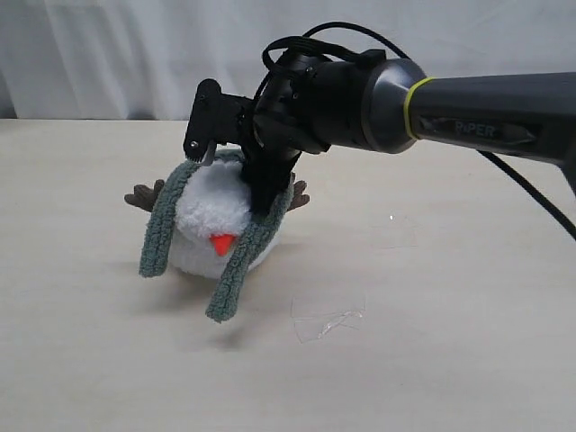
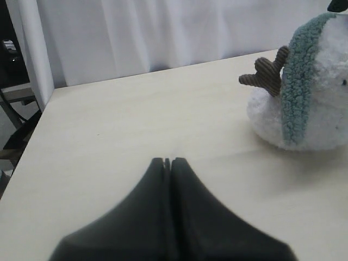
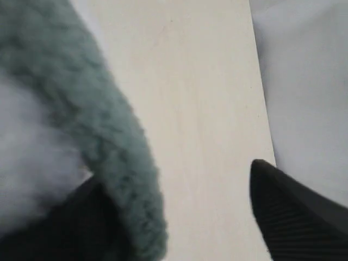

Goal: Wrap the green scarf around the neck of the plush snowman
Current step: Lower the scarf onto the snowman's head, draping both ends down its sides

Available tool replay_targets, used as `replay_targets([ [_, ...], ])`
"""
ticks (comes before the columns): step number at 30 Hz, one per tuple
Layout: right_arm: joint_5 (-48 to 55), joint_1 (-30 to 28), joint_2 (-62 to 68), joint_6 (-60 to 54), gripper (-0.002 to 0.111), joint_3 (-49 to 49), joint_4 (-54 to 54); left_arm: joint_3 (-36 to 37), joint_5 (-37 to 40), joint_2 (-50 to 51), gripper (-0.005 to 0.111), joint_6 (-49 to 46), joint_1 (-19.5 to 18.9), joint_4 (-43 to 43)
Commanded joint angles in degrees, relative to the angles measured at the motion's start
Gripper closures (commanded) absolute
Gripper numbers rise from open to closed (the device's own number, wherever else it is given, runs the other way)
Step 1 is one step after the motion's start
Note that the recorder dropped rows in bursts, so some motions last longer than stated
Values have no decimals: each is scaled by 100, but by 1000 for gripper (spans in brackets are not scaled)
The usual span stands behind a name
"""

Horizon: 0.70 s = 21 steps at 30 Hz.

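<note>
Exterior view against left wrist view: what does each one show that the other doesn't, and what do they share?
Only the exterior view: the right tool, jaws apart over the top of the plush snowman, the orange nose, both hanging ends of the green scarf, and a clear plastic scrap. Only the left wrist view: the left tool, shut, apart from the snowman. Both: snowman, one scarf strand, a brown twig arm, table, white curtain.
</note>
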<state>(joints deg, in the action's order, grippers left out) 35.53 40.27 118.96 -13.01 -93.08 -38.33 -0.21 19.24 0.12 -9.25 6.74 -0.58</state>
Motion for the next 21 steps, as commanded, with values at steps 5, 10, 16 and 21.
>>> replay_targets([
  [5,358,-56,-8,907,22,-19,-584,21,-73,-12,107,6,-17,4],
  [10,362,-178,-34,1301,22,-19,-467,21,-73,-12,107,6,-17,4],
  [16,181,-238,-220,1301,22,-19,-82,21,-73,-12,107,6,-17,4],
  [21,21,-238,-364,1269,22,-19,41,21,-73,-12,107,6,-17,4],
])
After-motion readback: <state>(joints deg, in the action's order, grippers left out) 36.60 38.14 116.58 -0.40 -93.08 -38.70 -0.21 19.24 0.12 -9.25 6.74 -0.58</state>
